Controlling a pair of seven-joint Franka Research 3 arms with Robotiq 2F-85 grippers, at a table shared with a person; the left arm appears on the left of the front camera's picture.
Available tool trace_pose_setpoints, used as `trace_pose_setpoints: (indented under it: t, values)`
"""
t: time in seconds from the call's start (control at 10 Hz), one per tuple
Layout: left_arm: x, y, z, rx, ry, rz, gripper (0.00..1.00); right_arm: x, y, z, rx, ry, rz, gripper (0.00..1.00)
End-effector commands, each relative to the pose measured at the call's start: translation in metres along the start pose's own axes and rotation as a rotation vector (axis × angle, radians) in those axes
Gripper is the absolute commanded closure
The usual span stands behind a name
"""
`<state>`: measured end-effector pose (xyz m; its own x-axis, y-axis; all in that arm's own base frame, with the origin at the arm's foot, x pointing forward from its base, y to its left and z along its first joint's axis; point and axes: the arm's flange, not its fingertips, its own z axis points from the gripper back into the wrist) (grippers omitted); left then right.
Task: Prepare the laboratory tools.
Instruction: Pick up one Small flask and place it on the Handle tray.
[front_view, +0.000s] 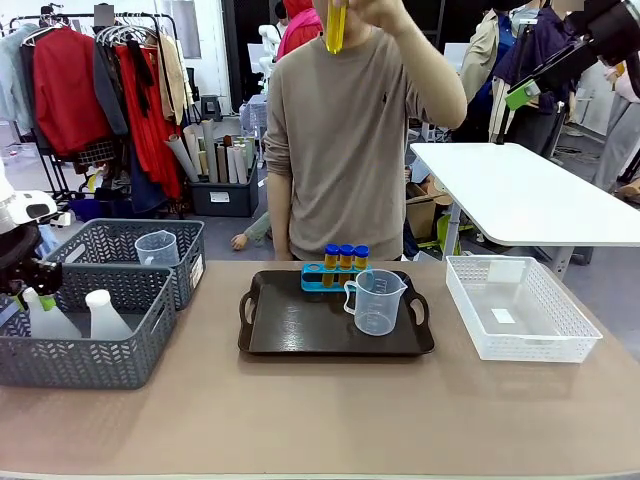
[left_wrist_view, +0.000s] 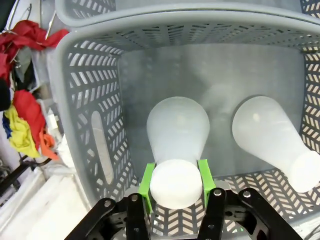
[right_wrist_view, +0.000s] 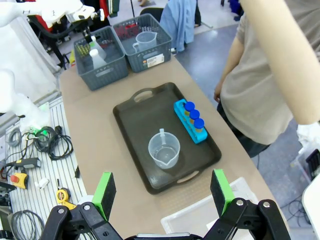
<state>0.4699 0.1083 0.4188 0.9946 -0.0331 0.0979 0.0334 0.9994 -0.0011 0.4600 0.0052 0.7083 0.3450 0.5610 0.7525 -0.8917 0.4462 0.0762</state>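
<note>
My left gripper (left_wrist_view: 176, 176) reaches down into the front grey basket (front_view: 80, 350), its green pads pressed on both sides of the neck of a frosted white conical flask (left_wrist_view: 177, 135). A second flask (left_wrist_view: 272, 135) lies beside it. Three blue-capped tubes of yellow liquid (front_view: 345, 257) stand in a blue rack on the dark tray (front_view: 300, 335), next to a clear handled beaker (front_view: 376, 302). The person holds another yellow tube (front_view: 336, 25) up high. My right gripper (right_wrist_view: 163, 192) hangs open high above the table's right side, off to the right of the tray (right_wrist_view: 132, 117).
The rear grey basket (front_view: 120, 240) holds another clear beaker (front_view: 157, 248). A white mesh basket (front_view: 520, 310) stands at the right of the table. The person stands at the far edge behind the tray. A white side table (front_view: 520, 190) is beyond.
</note>
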Motion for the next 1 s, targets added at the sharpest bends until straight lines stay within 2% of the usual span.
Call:
trace_pose_setpoints:
  t: [0.0,0.9]
  values:
    - [-0.003,0.0033,-0.0011,0.018,0.01,-0.002,1.0,0.0014,0.0017,-0.0004,0.003,-0.005,0.005,0.0]
    - [-0.0002,0.0006,-0.0003,0.001,0.001,0.001,1.0,0.0014,0.0017,-0.0004,0.003,-0.005,0.005,0.0]
